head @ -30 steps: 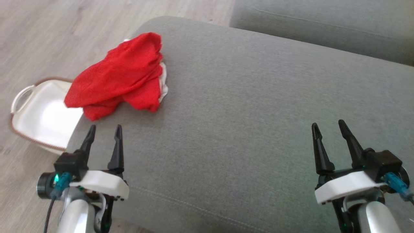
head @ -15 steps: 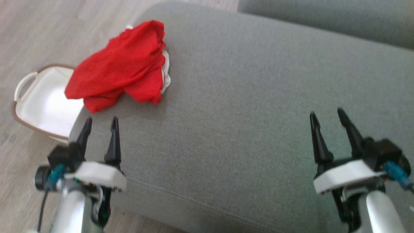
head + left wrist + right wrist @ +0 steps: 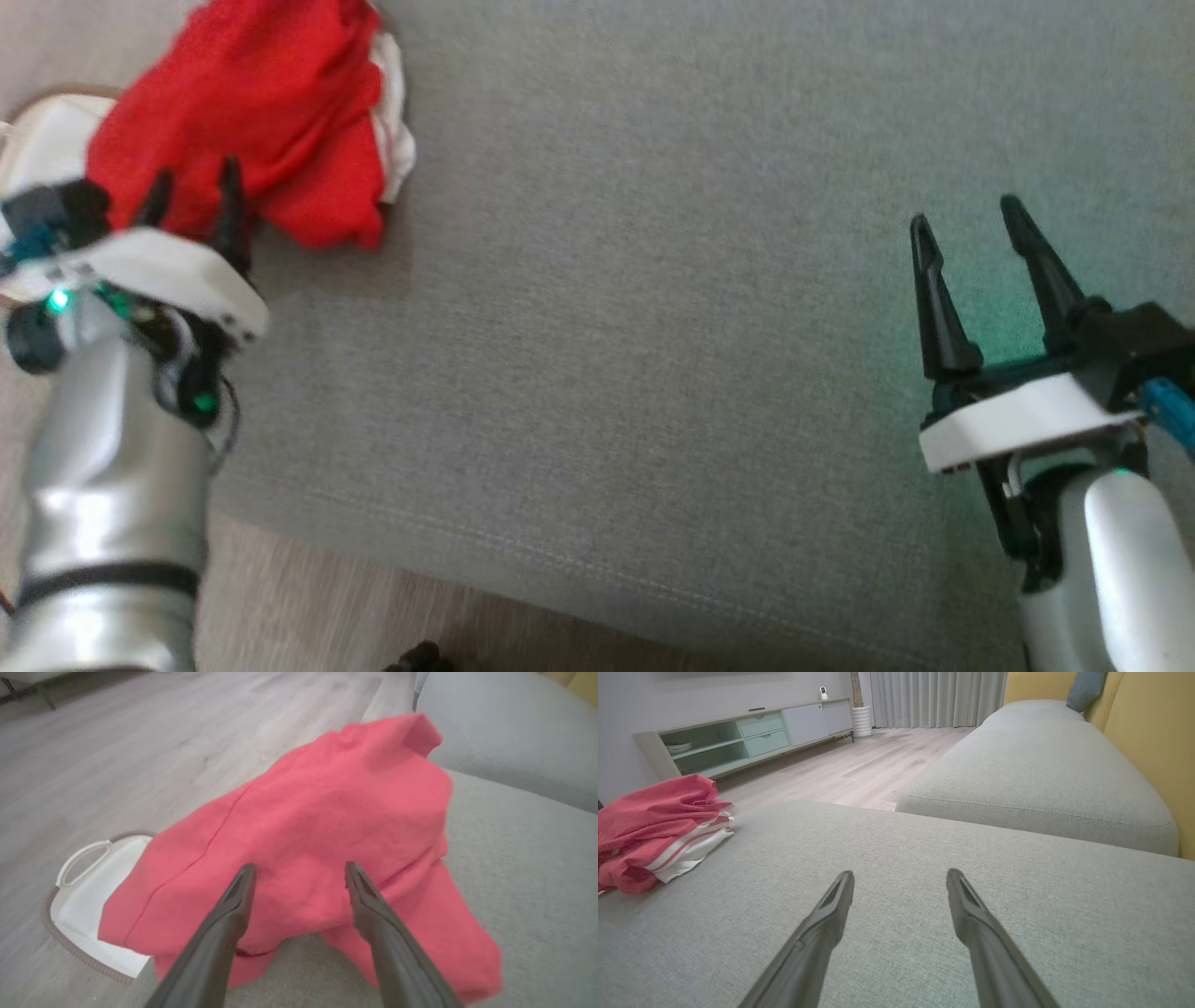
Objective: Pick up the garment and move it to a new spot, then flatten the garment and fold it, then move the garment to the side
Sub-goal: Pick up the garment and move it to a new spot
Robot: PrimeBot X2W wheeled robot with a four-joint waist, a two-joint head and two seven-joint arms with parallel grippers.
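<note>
Left wrist view: left pincer (image 3: pixel 299 865), wide, points straight at the garment (image 3: pixel 317 812) on the left edge of the sofa (image 3: pixel 514 868); right pincer (image 3: pixel 964 210), wide too, is well apart

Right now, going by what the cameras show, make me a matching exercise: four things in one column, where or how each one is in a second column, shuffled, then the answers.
Column one:
1. red garment
2. left tool
3. right tool
4. white basket

Column two:
A. on the floor, beside the grey cushion
B. open, over bare grey cushion
C. crumpled at the grey cushion's left edge
D. open, fingers close up to the red cloth

Pairs: 1-C, 2-D, 3-B, 4-A
</note>
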